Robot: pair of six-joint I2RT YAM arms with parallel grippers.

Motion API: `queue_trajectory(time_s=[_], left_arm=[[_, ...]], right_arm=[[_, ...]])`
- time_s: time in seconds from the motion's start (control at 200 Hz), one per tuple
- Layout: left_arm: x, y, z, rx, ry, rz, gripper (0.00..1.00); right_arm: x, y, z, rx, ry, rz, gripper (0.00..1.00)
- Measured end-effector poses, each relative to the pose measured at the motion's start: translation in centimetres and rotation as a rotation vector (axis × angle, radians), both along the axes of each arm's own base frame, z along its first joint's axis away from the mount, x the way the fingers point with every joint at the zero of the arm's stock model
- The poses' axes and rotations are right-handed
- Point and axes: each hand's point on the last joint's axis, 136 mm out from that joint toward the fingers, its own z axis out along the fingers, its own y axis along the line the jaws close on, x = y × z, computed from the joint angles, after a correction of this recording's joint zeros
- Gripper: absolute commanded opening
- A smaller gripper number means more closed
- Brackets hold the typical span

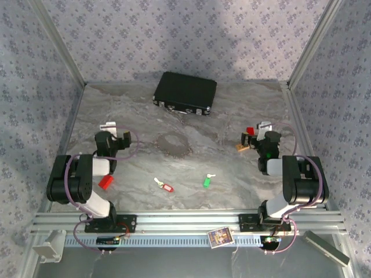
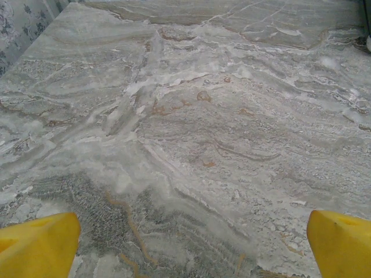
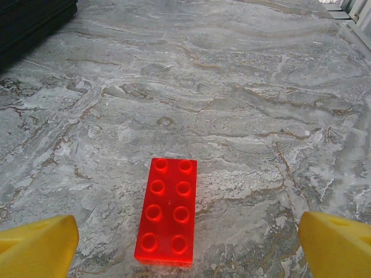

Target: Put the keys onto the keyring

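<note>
Two small pale metal keys lie near the middle of a grey marbled counter (image 1: 232, 168): the red-tagged key (image 1: 164, 186) to the left and the green-tagged key (image 1: 207, 180) to the right, apart from each other. The thin pale-grey round keyring (image 1: 173, 142) lies farther back, faint against the stone and touching neither key. The left end effector (image 1: 108, 126) hangs over bare counter, its yellow fingers (image 2: 37, 246) spread wide. The right end effector (image 1: 265, 126) is also spread wide, with a red studded plastic block (image 3: 168, 211) lying flat on the counter between its fingers. A black rectangular case (image 1: 185, 93) rests at the far side.
</note>
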Motion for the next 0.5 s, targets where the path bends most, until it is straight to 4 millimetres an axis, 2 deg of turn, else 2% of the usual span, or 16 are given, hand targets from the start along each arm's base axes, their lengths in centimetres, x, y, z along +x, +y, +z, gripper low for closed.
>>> queue_trajectory(time_s=[0.5], left_arm=[[0.03,-0.37,0.0,-0.01,0.0,-0.021,1.0]], right_arm=[[0.0,0.0,0.0,0.0,0.0,0.0,0.99]])
